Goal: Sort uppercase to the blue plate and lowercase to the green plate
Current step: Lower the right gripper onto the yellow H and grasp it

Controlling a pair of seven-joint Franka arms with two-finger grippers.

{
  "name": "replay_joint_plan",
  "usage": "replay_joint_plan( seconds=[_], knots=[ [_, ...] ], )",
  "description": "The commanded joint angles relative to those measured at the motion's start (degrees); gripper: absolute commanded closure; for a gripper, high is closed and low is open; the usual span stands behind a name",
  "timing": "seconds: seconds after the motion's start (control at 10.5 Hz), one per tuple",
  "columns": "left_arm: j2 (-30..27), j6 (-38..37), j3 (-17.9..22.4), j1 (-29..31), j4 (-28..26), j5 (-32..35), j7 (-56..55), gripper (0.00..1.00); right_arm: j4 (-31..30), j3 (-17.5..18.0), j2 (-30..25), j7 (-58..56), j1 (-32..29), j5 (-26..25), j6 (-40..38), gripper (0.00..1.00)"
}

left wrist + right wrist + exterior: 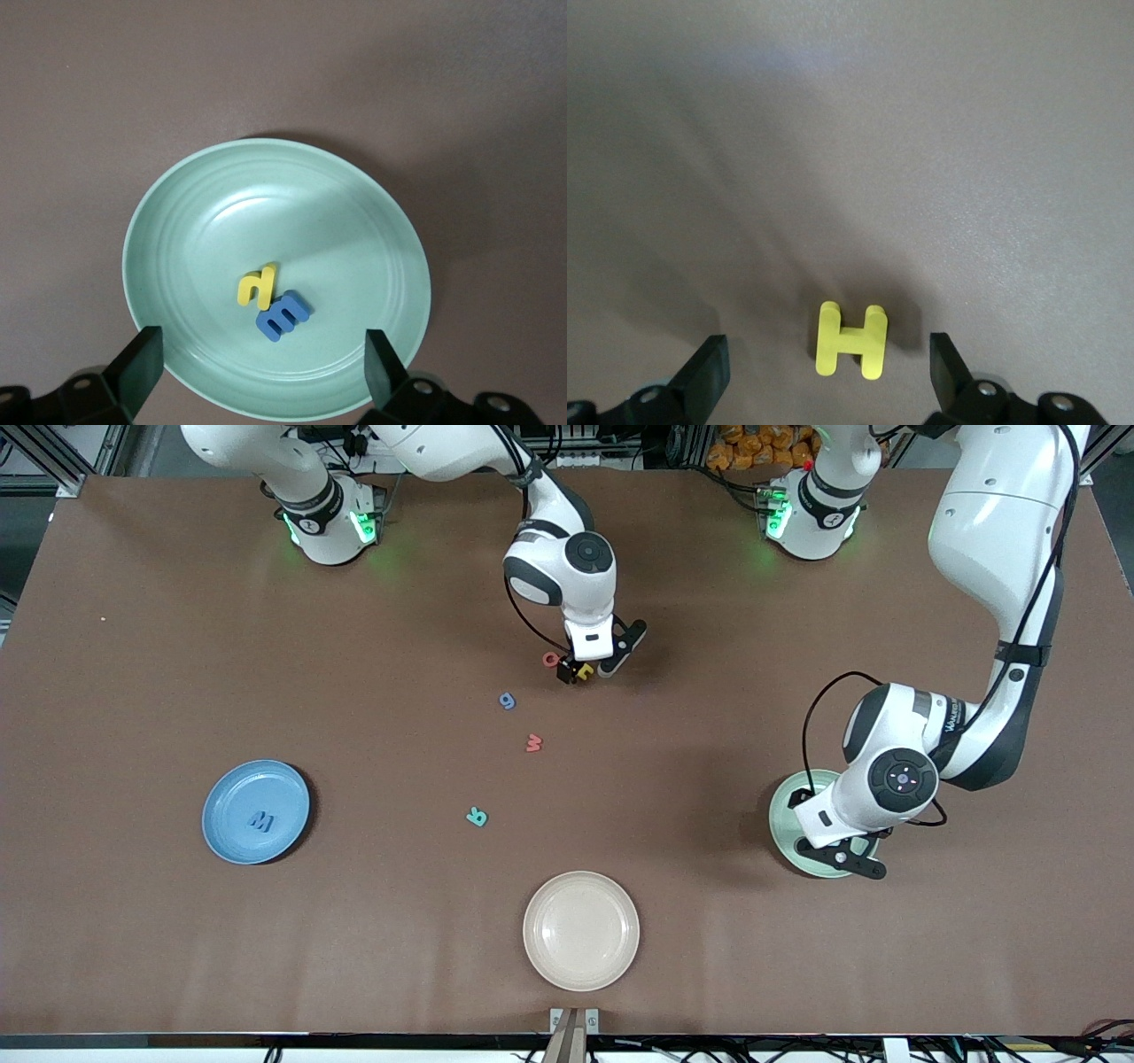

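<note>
Cream plate [580, 930] lay nearest the front camera, bare. Farther back we saw the blue plate [256, 811] toward the right arm's end, holding the blue M [260, 820]. At the left arm's end, the green plate [785, 808] was largely hidden in the front view by the left gripper [846, 859] hovering over it with jaws spread wide and nothing held; the left arm bent down from its base. Its wrist view showed the yellow n [256, 286] touching the blue m [283, 316] in the plate.

On the table between the plates lay the teal R [477, 816], then the red w [533, 742], the blue g [507, 701] and the red Q [551, 659].

Farthest, the right gripper [588, 671] pointed down, jaws apart, straddling the yellow H [850, 339], which lay flat, uprights pointing away from the wrist; we found it half covered in the front view.
</note>
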Motion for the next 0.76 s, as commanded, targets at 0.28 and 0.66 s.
replay_joint_plan(
  seconds=[0.28, 0.66],
  knots=[
    [-10.92, -6.61, 0.70, 0.09, -1.16, -8.78, -1.16, 0.00, 0.35, -0.68, 1.25, -0.23, -0.43, -0.48, 0.76, 0.00],
    [-15.94, -10.21, 0.09, -0.70, -1.08, -11.58, -1.78, 0.00, 0.52, -0.68, 1.26, 0.12, -0.34, -0.31, 0.77, 1.00]
  ],
)
